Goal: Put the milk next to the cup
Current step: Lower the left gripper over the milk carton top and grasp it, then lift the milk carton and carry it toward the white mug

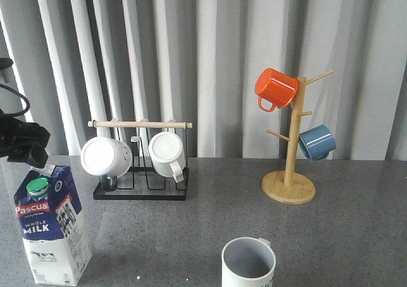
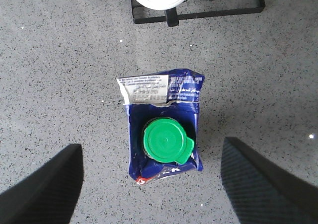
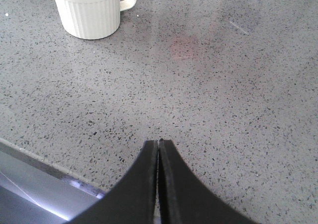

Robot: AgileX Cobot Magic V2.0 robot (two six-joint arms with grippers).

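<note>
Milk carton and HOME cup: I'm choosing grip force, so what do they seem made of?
The milk carton looks like printed coated paperboard, creased and torn at its top fold, with a green plastic-looking cap. The cup looks like glazed ceramic, smooth and pale.

A grey speckled tabletop [image 1: 356, 236] spans the foreground. Behind it, pale grey curtains [image 1: 216, 58] hang in vertical folds (covering the full back wall). Lighting is soft and even, with faint reflections on the tabletop surface.
</note>
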